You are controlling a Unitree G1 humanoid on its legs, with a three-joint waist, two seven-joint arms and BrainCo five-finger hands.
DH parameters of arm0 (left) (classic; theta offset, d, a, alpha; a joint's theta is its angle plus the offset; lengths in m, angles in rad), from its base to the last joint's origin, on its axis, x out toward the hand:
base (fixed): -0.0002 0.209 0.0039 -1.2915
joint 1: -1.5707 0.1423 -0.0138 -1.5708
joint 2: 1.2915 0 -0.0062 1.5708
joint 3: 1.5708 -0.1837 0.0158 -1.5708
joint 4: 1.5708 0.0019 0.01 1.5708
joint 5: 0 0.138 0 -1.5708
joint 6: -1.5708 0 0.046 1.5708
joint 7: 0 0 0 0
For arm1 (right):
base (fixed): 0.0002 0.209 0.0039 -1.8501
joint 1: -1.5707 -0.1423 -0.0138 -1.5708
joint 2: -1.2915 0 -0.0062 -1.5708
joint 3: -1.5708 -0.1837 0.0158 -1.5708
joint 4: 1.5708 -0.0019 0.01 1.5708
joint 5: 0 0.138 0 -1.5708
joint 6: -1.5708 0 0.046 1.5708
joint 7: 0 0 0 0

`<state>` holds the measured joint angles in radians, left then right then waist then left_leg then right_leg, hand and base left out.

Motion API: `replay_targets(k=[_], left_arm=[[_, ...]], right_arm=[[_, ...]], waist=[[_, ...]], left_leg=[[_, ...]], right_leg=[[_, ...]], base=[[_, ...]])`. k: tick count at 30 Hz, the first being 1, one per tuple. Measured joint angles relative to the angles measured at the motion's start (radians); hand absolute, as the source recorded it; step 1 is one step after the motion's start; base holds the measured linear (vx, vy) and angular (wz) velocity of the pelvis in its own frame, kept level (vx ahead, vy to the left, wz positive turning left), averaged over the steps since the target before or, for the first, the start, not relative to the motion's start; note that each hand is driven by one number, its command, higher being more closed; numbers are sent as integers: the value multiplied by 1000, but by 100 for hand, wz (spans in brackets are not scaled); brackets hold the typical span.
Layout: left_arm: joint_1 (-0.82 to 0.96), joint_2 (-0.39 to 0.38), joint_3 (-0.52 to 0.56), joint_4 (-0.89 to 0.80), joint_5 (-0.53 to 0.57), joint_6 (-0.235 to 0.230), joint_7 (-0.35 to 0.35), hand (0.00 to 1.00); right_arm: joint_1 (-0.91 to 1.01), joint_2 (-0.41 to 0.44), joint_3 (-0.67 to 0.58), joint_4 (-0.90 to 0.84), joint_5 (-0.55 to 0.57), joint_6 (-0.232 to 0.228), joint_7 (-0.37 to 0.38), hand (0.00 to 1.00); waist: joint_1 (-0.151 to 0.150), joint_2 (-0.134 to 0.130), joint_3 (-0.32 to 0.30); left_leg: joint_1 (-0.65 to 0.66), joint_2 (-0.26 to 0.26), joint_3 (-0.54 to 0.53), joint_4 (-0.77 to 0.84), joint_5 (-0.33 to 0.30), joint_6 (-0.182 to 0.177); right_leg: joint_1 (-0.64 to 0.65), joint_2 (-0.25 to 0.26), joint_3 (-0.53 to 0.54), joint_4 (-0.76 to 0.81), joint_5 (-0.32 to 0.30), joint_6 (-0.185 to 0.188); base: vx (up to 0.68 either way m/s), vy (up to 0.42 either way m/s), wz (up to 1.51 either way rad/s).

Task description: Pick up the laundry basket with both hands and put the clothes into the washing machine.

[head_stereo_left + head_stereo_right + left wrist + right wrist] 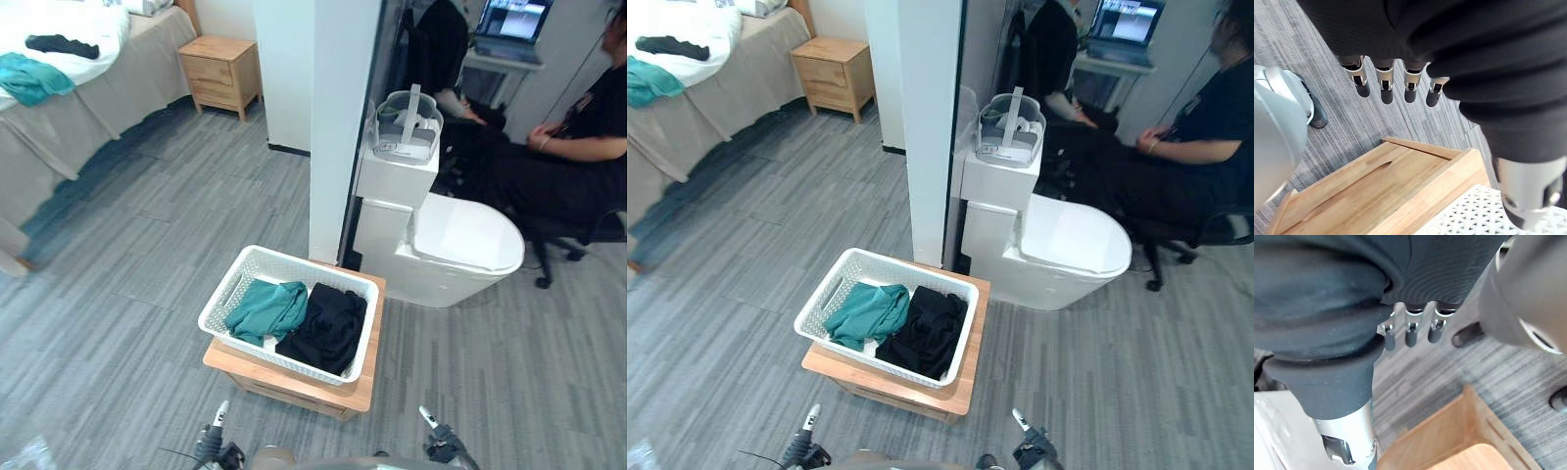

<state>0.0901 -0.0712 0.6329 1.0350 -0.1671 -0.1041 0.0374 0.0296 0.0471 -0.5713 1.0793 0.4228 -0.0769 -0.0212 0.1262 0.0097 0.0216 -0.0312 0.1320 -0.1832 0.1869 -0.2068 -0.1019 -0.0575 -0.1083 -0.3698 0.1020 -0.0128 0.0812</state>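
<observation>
Left eye view has the white laundry basket (223, 294) sitting on a low wooden surface (364, 387) on the grey floor, just in front of the robot. A teal garment (266, 307) and a black garment (329, 327) lie side by side inside it. Beyond it stand a white pillar (343, 127) and a toilet (460, 245) with a headset (407, 127) on its tank. A person (578, 147) sits at the right.

The left hand (1386, 84) hangs beside the wooden surface, its fingers (1410, 87) straight and loose with the thumb apart, holding nothing. A corner of the basket's lattice wall shows just past the thumb. The right hand (1409, 335) hangs the same way at the other side, its fingers (1435, 332) relaxed and empty, apart from the wood below.

My reading is that the task stands at its very start, the approach to the basket. Nothing is lifted, and both garments are yet to go to the washing machine. The next move calls for bringing each hand up and inward to opposite ends of the basket and getting the fingers under the rim. Both hands should then close evenly so the basket rises level. An uneven grasp could tip the light basket, spill the clothes or drag it off the edge of the surface.
</observation>
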Motion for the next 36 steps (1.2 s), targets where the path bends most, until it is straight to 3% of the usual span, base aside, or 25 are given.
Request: replay_targets(k=[2, 4, 11, 13, 17, 22, 24, 29, 33, 36], left_arm=[[15, 7, 35, -5, -2, -4, 3, 0], [20, 21, 96, -7, -23, -12, 6, 0], [89, 214, 318, -237, -143, -40, 39, 0], [86, 244, 321, -331, -146, -53, 62, 0], [41, 290, 306, -509, -121, -80, 113, 0], [-61, 451, 133, -607, 3, -89, 171, 0], [-119, 478, 68, -608, 46, -90, 189, 0], [-242, 490, -88, -641, 125, -74, 228, 0], [-328, 490, -175, -640, 169, -51, 250, 0], [-398, 490, -235, -631, 182, -42, 249, 0]], right_arm=[[9, -11, -23, -13, 13, -2, 0, 0], [20, -17, -33, -55, 42, -5, 0, 0], [137, -17, -63, -430, 125, -43, -34, 0], [136, -31, -60, -511, 125, -72, -49, 0], [120, -61, 36, -619, 114, -78, -63, 0], [13, -73, 275, -633, 78, -72, -59, 0], [-52, -74, 364, -620, 77, -71, -49, 0], [-232, -36, 605, -504, 70, -66, -21, 0], [-303, -22, 655, -473, 37, -75, -25, 0], [-361, -43, 689, -465, 36, -80, -31, 0]], waist=[[1, 19, -13], [1, 17, -18], [1, -50, -44], [4, -52, -44], [25, -38, -42], [51, -32, 3], [56, -24, 36], [82, -55, 105], [82, -81, 162], [83, -82, 206]], left_leg=[[18, 21, -7, -32, 8, -11], [25, 27, -6, -47, 8, -12], [-22, 22, -3, -46, 6, -16], [-18, 17, -4, -43, 7, -17], [-39, 8, -5, -31, 7, -18], [-79, 6, -11, -8, 12, -25], [-93, 6, -16, -4, 15, -29], [-133, 8, -4, 10, 20, -35], [-168, 4, -3, 45, 20, -35], [-186, 9, -2, 61, 20, -35]], right_leg=[[25, 22, -13, -21, 1, -10], [35, 32, -14, -44, 1, -13], [17, 41, -12, -108, 14, -13], [15, 41, -13, -108, 17, -11], [-2, 36, -14, -114, 23, -10], [-17, 35, -19, -139, 44, -17], [-27, 36, -22, -141, 51, -21], [-74, 42, 12, -150, 82, -33], [-95, 42, 20, -159, 109, -38], [-109, 47, 24, -159, 121, -48]], base=[[78, -192, 15], [15, -94, 0], [18, -4, -2], [75, 8, 1], [29, 11, -4], [-14, 3, 1], [-76, -7, 1], [-75, -9, -17], [-74, -4, -10], [-122, -36, -9]])
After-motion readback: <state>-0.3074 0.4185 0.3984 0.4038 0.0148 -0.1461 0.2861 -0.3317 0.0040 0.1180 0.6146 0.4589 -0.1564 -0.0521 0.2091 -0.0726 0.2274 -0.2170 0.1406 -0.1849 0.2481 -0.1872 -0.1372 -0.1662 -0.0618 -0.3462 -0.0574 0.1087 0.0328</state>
